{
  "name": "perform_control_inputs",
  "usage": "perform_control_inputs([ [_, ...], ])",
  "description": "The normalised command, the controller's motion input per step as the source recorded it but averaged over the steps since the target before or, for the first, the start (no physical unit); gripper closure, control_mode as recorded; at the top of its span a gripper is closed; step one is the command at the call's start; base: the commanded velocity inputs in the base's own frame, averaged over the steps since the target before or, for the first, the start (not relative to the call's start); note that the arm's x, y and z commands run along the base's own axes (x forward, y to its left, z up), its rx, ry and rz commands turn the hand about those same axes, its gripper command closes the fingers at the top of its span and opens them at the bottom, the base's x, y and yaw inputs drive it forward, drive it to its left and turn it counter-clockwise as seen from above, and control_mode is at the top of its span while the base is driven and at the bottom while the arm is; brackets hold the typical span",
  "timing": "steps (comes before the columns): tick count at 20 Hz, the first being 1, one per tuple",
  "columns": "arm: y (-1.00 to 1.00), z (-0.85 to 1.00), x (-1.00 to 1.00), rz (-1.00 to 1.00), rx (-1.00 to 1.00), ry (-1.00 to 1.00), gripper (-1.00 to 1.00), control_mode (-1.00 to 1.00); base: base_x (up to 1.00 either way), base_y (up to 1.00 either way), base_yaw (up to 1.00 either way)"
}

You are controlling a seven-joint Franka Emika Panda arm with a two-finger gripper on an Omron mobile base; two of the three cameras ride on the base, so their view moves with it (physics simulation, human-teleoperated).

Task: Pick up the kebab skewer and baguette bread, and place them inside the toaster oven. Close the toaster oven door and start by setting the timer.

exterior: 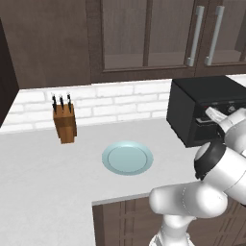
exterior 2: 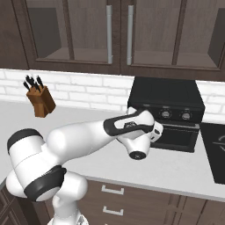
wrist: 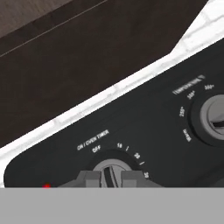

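Black enamel of the toaster oven (exterior 2: 167, 99) fills the back right of the counter (exterior: 43, 163), its door (exterior 2: 178, 136) looking shut under the knob row. From my remote station I read the hand view as the decisive one: the gripper (wrist: 111, 177) is pressed up to the timer knob (wrist: 110, 168), the two dark fingertips (wrist: 89, 178) pinched nearly together on either side of the knob's raised central ridge, so I judge the hand clenched on that ridge. The ridge runs roughly straight away from the fingers, near the OFF mark, with the minute numerals arcing off to its right in this view. A second dial, the temperature knob (wrist: 215, 119), sits well apart toward the right edge. Turning the wrist about the gripper's own axis is what the coming move appears to call for. The pale blue plate (exterior: 127, 157) lies bare near the counter's middle, beside neither skewer nor bread, which I take to be inside the oven; I cannot confirm that. A knife block (exterior: 64, 124) stands near the tiled wall.
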Motion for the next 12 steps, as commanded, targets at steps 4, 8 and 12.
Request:
perform_control_inputs([
  [4, 0.0, -0.08, 0.0, 0.0, 0.07, 0.07, 1.0, -1.0, 0.0, 0.0, 0.0],
  [8, 0.0, -0.09, 0.0, 0.0, 0.09, 0.06, 1.0, -1.0, 0.0, 0.0, 0.0],
  [12, 0.0, -0.2, 0.0, 0.0, 0.1, 0.05, 1.0, -1.0, 0.0, 0.0, 0.0],
])
